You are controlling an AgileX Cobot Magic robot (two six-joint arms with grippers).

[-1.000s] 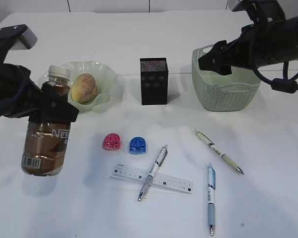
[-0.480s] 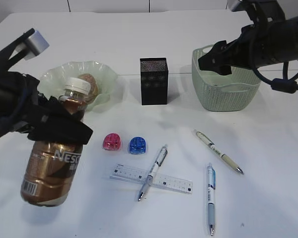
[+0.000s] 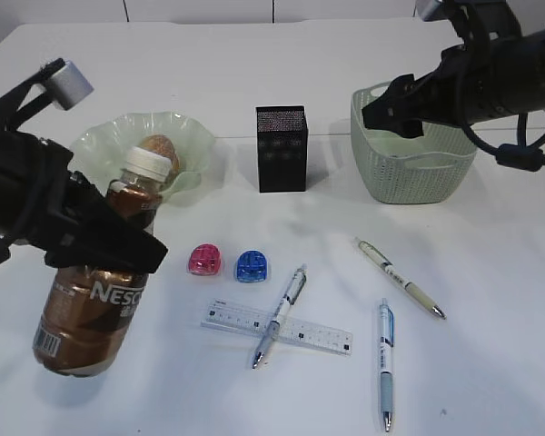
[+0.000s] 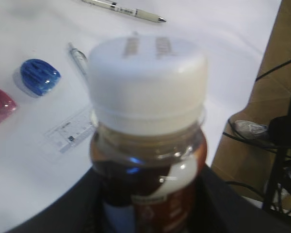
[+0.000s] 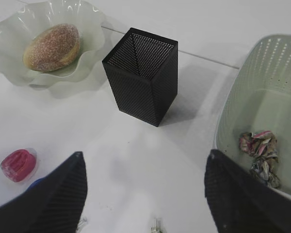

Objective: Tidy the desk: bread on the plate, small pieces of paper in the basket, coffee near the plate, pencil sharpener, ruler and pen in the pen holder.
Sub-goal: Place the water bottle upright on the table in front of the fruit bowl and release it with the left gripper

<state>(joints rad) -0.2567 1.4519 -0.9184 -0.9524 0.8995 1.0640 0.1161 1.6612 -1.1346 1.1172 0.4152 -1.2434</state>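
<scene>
A: On the left of the surface (image 3: 282,109), your left pincer (image 3: 91,238) is clamped around the upper body of the coffee bottle (image 3: 95,291), just under its white cap (image 4: 146,80). The bottle hangs tilted, base toward you, and it looks clear of the surface.

B: Where should you set it?

A: Beside the plate (image 3: 104,136), which holds the bread (image 3: 154,145). Bring the bottle upright first, then lower it onto bare surface next to the plate's wavy rim, not on it. Keep the base flat before you let go; a tall bottle set down leaning would likely tip.

B: Anything in the way?

A: The pink sharpener (image 3: 205,261) and blue sharpener (image 3: 251,265) lie to the right of the bottle, so stay on the plate side. The ruler (image 3: 322,334), with a pen (image 3: 282,313) across it, sits farther toward the front.

B: And your other arm?

A: Your right pincer (image 5: 145,191) is spread wide and holds nothing, hovering at the rim of the basket (image 3: 381,168), where crumpled paper (image 5: 259,150) already lies. The black pen holder (image 3: 281,148) stands empty between plate and basket. Leave that arm parked until the bottle stands on its own.
</scene>
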